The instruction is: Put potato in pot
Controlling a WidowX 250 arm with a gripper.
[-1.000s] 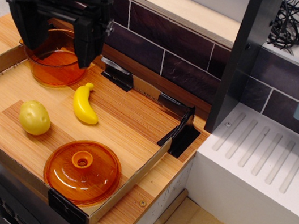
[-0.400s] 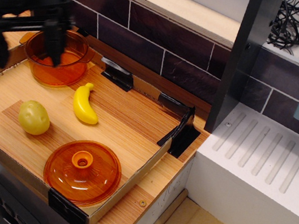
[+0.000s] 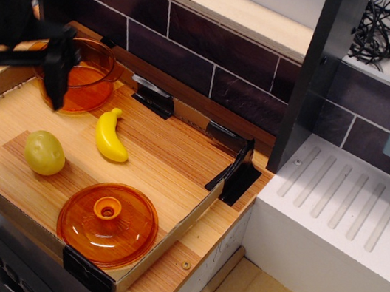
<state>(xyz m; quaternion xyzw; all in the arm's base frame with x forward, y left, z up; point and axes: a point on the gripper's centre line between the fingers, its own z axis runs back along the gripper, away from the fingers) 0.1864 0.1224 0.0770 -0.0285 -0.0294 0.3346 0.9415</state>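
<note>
The potato (image 3: 45,152) is pale yellow-green and egg-shaped, lying on the wooden tray floor at the front left. The pot (image 3: 85,84) is round, transparent orange, and stands at the tray's back left, partly hidden by my arm. My black gripper (image 3: 18,92) hangs open and empty above the tray's left side, in front of the pot and above and behind the potato. Its right finger (image 3: 57,82) overlaps the pot's rim in the image. The left finger is at the frame's left edge.
A yellow banana (image 3: 111,135) lies right of the potato. A flat orange lid (image 3: 108,223) with a knob lies at the tray's front. Low cardboard walls (image 3: 181,222) ring the tray. A dark tiled wall stands behind, and a white ribbed drainboard (image 3: 349,209) is at the right.
My gripper has moved left and lower, from over the pot toward the tray's left side near the potato. It stays open. The objects have not moved.
</note>
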